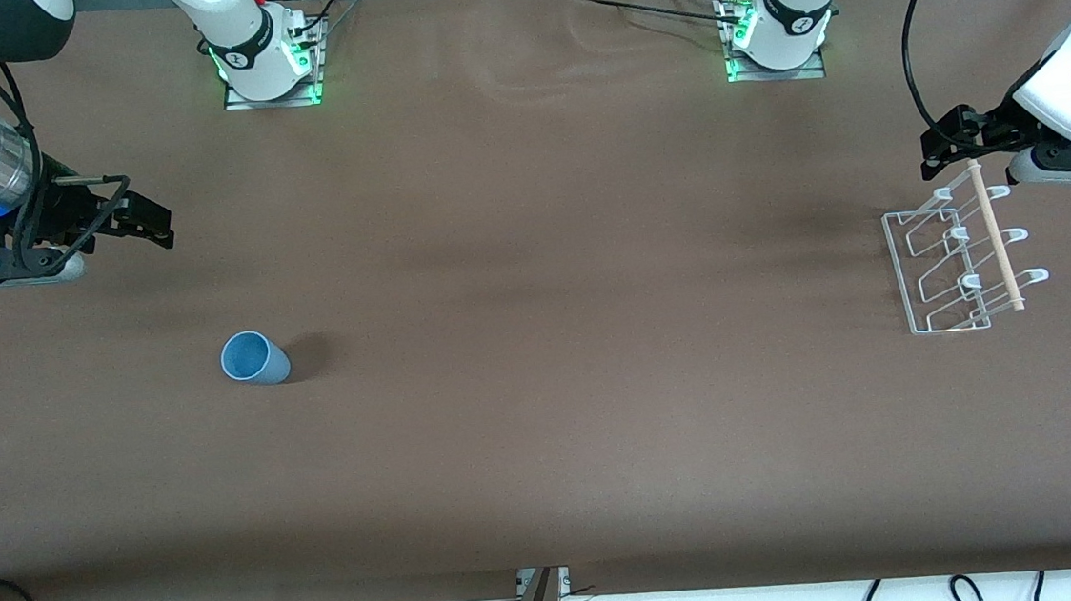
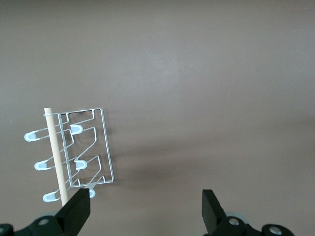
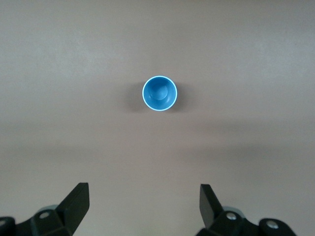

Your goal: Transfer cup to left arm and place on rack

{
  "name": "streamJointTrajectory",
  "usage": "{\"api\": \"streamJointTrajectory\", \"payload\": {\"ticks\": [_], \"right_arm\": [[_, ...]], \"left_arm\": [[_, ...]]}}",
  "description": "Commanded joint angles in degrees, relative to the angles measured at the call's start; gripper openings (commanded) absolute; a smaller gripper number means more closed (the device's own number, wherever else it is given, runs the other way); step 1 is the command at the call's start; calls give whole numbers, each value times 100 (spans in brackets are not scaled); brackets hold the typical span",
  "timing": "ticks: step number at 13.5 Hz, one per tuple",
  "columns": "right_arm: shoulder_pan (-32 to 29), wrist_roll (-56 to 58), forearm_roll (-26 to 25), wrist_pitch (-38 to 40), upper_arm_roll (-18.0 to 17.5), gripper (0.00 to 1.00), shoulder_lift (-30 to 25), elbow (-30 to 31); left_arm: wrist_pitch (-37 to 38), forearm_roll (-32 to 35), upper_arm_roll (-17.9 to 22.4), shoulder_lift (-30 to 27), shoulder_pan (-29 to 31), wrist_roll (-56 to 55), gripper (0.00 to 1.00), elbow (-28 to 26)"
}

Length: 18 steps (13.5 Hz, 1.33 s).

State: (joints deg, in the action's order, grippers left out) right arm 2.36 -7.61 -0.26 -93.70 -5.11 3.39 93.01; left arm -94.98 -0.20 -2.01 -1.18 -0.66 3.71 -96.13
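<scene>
From where I sit, nothing of the task is done yet: the cup [image 1: 254, 358] stands upright, mouth up, alone on the brown surface [image 1: 544, 414] toward the right arm's end of the table, and nothing is touching it. My right gripper [image 1: 143, 220] hangs in the air over the surface at that same end, jaws spread wide and holding nothing. In the right wrist view the cup [image 3: 159, 93] shows as a round open mouth, centred between the two black fingers [image 3: 75, 204] but well ahead of them, so its long axis runs vertical and the spread of the jaws looks ample for its width. That is the relation I would work from: the cup lies straight ahead of the right jaws, and I judge that a forward and downward approach would bring the fingers to either side of its wall. The right arm is plainly the nearer one. The left gripper [image 1: 948, 139] waits at the left arm's end, hanging high above the edge of the rack [image 1: 957, 253] that is farther from the front camera. Its jaws are also wide apart and empty, with the rack [image 2: 83, 152] and its wooden bar [image 2: 55, 157] visible in the left wrist view. Cup and rack stand well apart, so I expect the handover to happen somewhere between them.
</scene>
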Motion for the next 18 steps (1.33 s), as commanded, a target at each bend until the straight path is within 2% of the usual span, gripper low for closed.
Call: {"api": "streamJointTrajectory", "payload": {"ticks": [1, 18], "right_arm": [[-25, -22, 61, 10, -42, 99, 13, -81], [-43, 57, 96, 54, -34, 99, 39, -213]], "left_arm": [[-21, -59, -19, -40, -13, -99, 100, -12], [-21, -59, -19, -49, -4, -90, 100, -12]]}}
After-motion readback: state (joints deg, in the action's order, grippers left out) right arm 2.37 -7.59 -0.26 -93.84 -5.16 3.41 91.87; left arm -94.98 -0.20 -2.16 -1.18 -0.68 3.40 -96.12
